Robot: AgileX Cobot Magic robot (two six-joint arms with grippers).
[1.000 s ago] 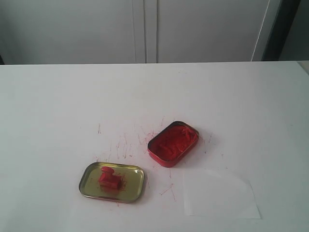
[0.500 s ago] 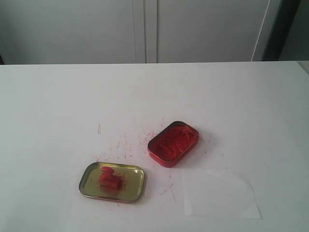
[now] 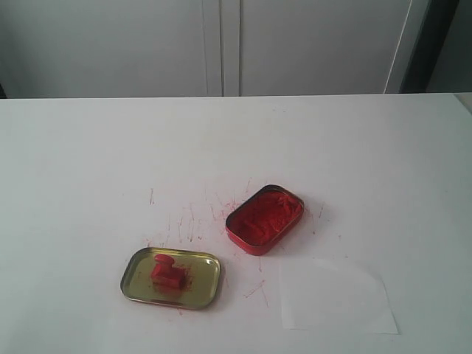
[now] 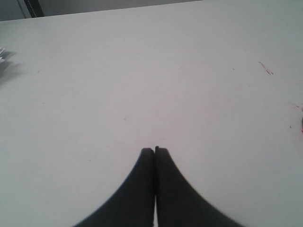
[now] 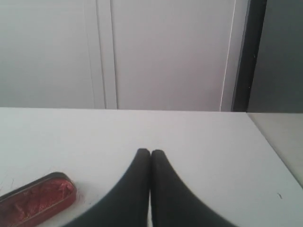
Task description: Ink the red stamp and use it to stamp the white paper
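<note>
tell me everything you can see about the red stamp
The red stamp is a small, dull red block with a squarish base and a short round knob. It rests inside the shallow gold tin lid, a little toward the lid's left side in the exterior view, on its red-smudged floor. Nothing else touches it. Whether it stands fully upright or leans is hard to tell.

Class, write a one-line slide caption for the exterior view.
Red stamp resting in the gold tin lid, open red ink tin and white paper nearby.

1 ea: stamp (image 3: 167, 275), tin (image 3: 264, 219), lid (image 3: 203, 276), paper (image 3: 335, 299)
</note>
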